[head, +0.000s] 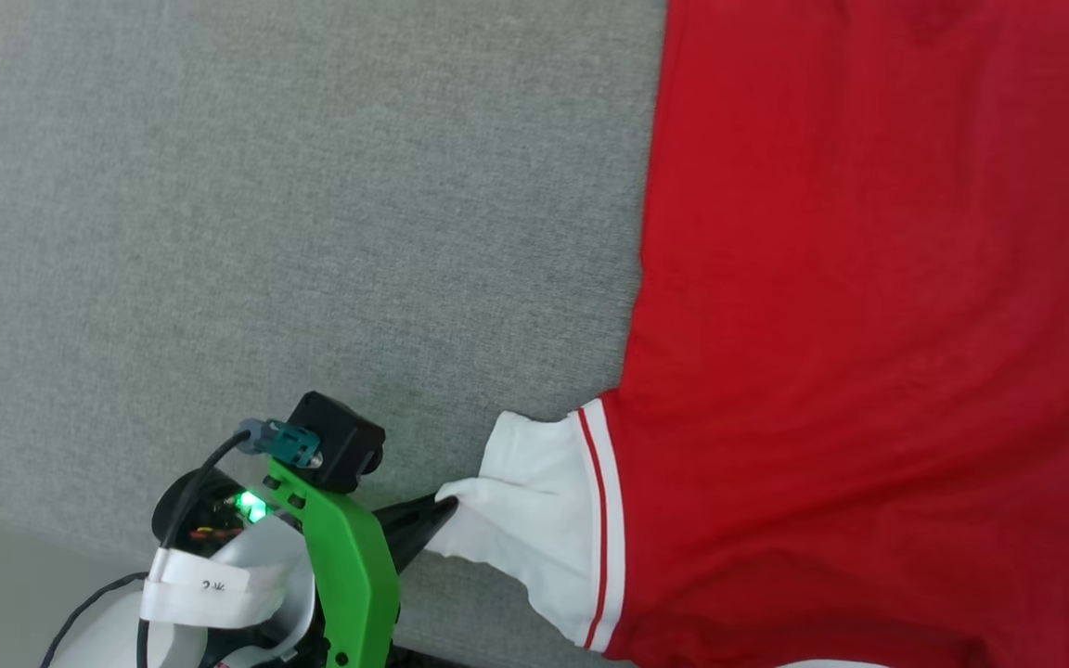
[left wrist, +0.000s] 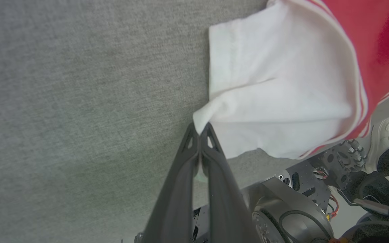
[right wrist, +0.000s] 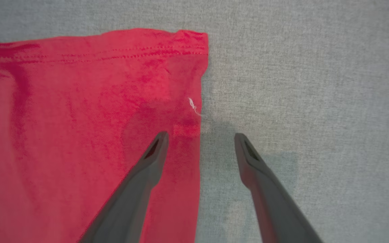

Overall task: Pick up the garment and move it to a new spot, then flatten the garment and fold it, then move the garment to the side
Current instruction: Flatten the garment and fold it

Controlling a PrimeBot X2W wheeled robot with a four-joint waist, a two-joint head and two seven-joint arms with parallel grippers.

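Garment (head: 869, 325): flat on grey surface (head: 265, 232), red body at head view's right, white sleeve (head: 534, 520) pulled leftward.
Left gripper (left wrist: 200, 130): low, reaching sideways, fingers together, clamped on sleeve corner.
Right gripper (right wrist: 201, 136): spread wide, holding nothing, one finger over red cloth near hem corner, other over grey surface.

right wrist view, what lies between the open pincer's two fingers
In the right wrist view, the garment's red side edge and a strip of bare grey surface lie between the right pincer's fingers: one over red cloth, the other over grey.
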